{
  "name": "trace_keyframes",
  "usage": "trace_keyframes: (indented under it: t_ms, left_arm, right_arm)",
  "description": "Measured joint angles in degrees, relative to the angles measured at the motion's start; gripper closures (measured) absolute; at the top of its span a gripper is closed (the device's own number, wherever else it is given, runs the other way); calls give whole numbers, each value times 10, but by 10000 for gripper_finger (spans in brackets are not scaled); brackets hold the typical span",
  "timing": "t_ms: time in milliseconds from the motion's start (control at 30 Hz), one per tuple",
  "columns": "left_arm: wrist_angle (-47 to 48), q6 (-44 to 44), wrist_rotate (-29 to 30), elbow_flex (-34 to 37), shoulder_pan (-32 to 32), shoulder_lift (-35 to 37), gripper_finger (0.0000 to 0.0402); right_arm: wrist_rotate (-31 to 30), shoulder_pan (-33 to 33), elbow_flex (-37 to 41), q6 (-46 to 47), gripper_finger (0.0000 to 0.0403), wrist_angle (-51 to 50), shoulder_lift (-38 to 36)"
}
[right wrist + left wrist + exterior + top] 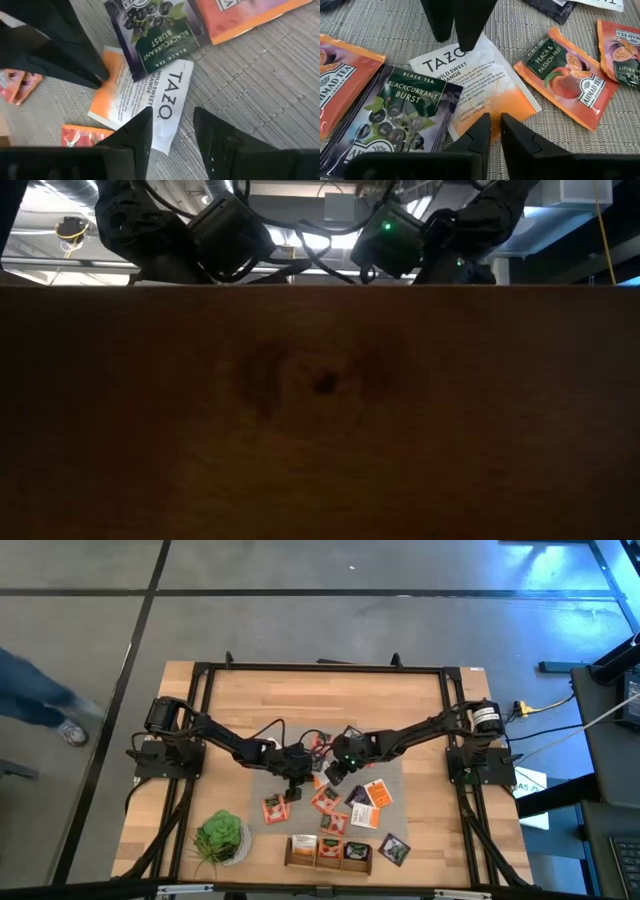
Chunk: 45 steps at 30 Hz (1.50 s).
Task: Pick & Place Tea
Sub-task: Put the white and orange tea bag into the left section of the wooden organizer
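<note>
Tea packets lie spread on a grey mat (600,150) in the middle of the wooden bench (240,700). Both dark arms reach in over them and meet at one packet, the white and orange Tazo packet (475,85). It lies flat on the mat, and a black blackcurrant packet (395,120) lies partly over one edge of it. An orange peach packet (565,77) lies just beside it, not touching.

The left claw (492,122) sits low over the orange end of the Tazo packet. Its two fingers stand close together with only a thin gap between them, and I cannot tell if they pinch the packet edge yet. The right claw (172,120) hovers at the white end of the same packet with its fingers parted, holding nothing.

I think the left claw is trying to pinch the Tazo packet. A few things could go wrong. The packet is thin and flat, so the fingers may close on air or only scrape the mat. If they do catch it, the black packet on top may get dragged along or flipped. The two claws are very near each other, so a small wrong move could make them bump. A little wooden box (328,852) with packets in it sits at the front of the bench, next to a green potted plant (220,835).
</note>
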State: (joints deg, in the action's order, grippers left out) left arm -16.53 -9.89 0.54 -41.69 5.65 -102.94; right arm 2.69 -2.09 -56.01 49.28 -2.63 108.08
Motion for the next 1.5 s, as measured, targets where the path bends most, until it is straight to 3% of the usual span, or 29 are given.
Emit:
trace_keyframes:
  t_ms: [600, 767, 1100, 1500]
  left_arm:
    - [1, -29, 13, 0, 0, -1, 380]
    - [1, -29, 15, 0, 0, -1, 380]
    - [1, -29, 17, 1, 0, -1, 381]
    - [13, -25, -21, 3, -2, 29, 381]
  right_arm:
    - [39, 1, -3, -33, 260, 35, 6]
    - [53, 0, -5, -47, 290, 40, 6]
    - [50, 0, -5, -67, 392, 39, 6]
    - [39, 0, -7, -116, 398, 28, -5]
